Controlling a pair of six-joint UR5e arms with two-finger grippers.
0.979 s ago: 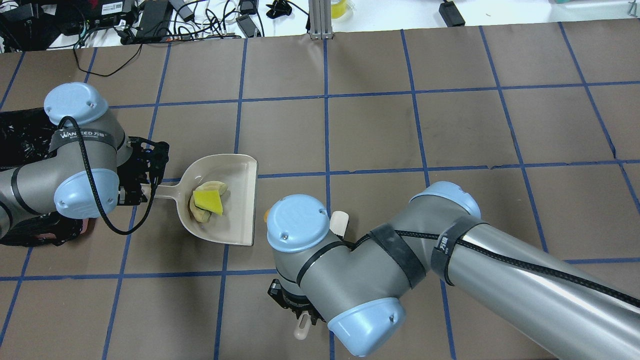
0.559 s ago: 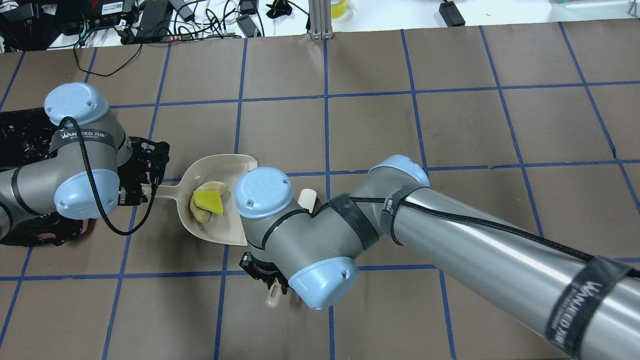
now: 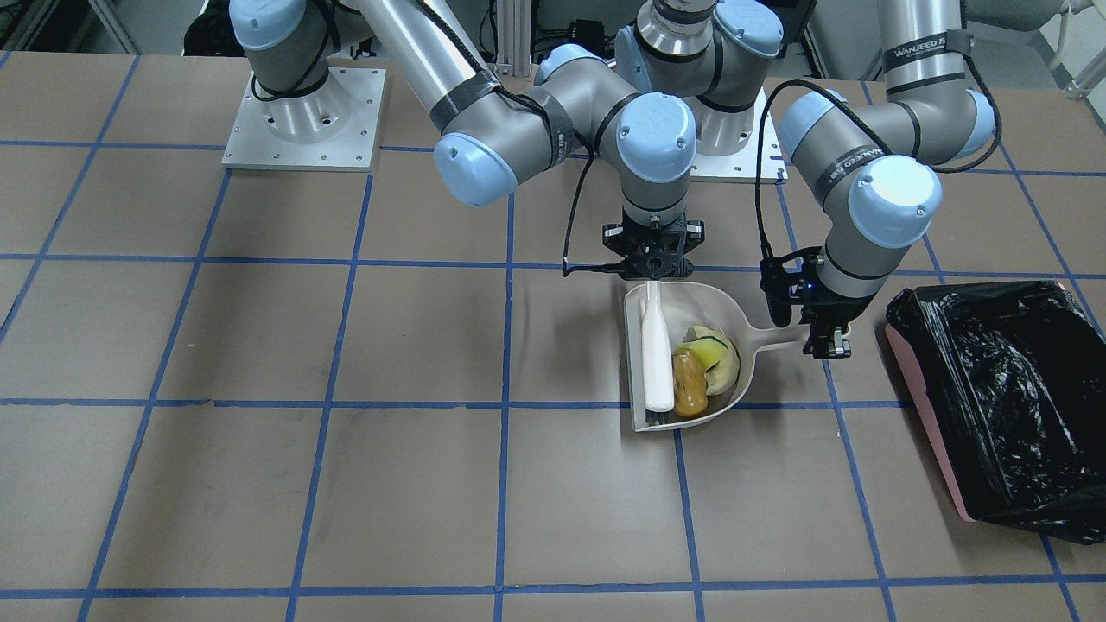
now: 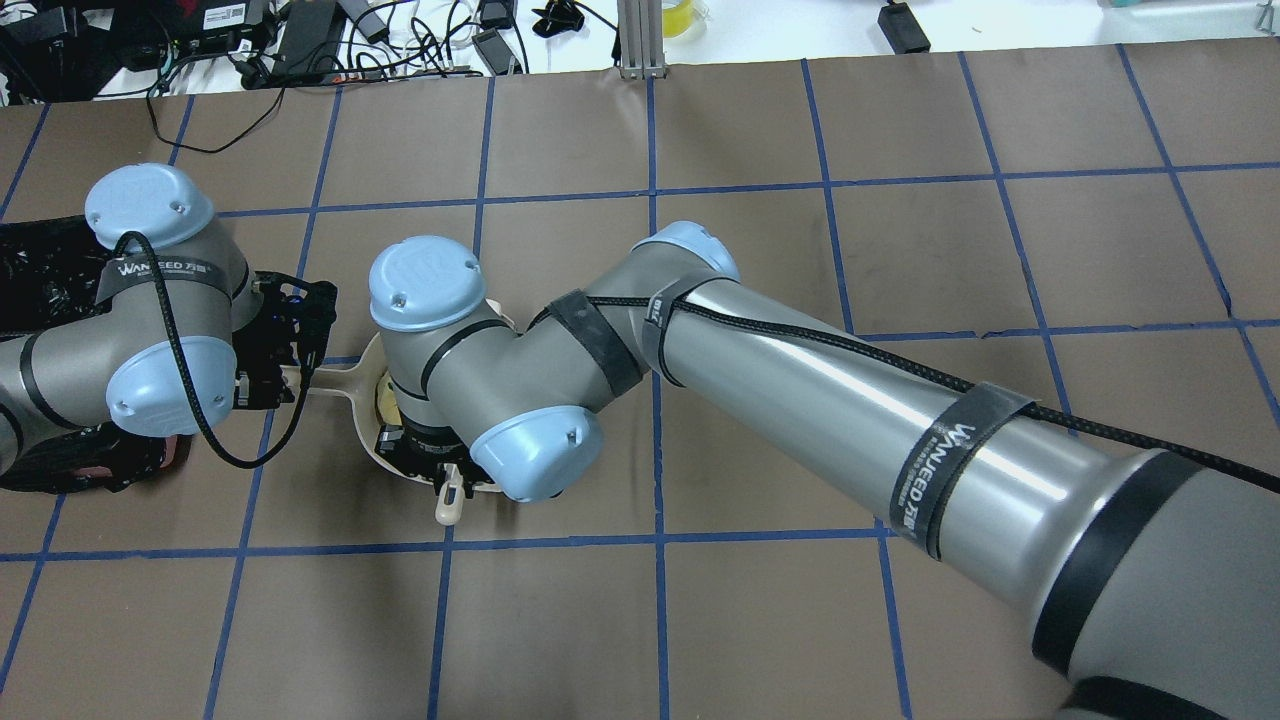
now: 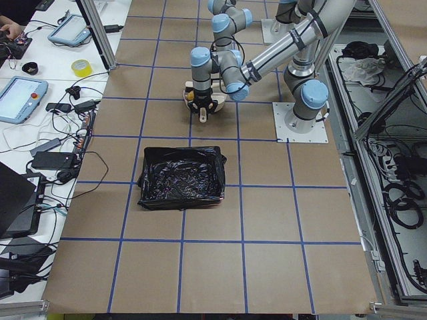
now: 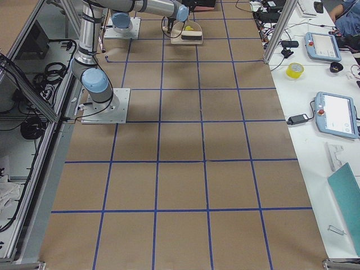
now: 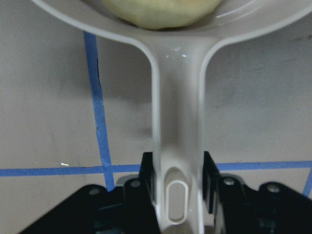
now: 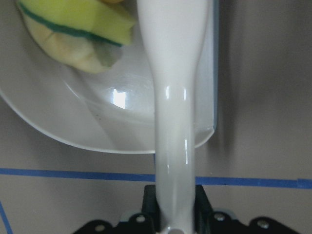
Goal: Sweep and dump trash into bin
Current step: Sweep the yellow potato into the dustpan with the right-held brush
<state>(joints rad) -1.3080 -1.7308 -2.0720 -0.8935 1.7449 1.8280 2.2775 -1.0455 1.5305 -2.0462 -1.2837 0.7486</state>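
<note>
The right gripper [image 3: 654, 262] clamps the handle of a white brush [image 3: 657, 354], jaws pressed to both sides of it. The brush lies along the straight open mouth of a white dustpan [image 3: 724, 302], its dark bristles at the 6 o'clock end in the front-facing view. The left gripper [image 3: 827, 335] is closed on the dustpan's handle, which runs between its jaws in the left wrist view.

Both work over a brown table [image 3: 259, 345] ruled into squares by blue tape. Benches along the table's far side carry teach pendants [image 6: 337, 114], a yellow tape roll [image 5: 82, 67] and tangled cables [image 4: 300, 45].

From overhead, the right arm [image 4: 480, 370] covers nearly the whole dustpan, leaving only the handle and a sliver of rim showing.

All three trash pieces sit inside the pan, at about 5 o'clock from the right gripper and 8 o'clock from the left one in the front-facing view. The golden-brown lump [image 3: 689, 386] rests against the brush, the yellow-green wedge [image 3: 704, 352] just behind it, and the pale crescent slice [image 3: 730, 370] curves along the pan's back wall. The pink bin [image 3: 929, 415], lined with a black bag [image 3: 1011, 389], stands apart at 4 o'clock from the left gripper.
</note>
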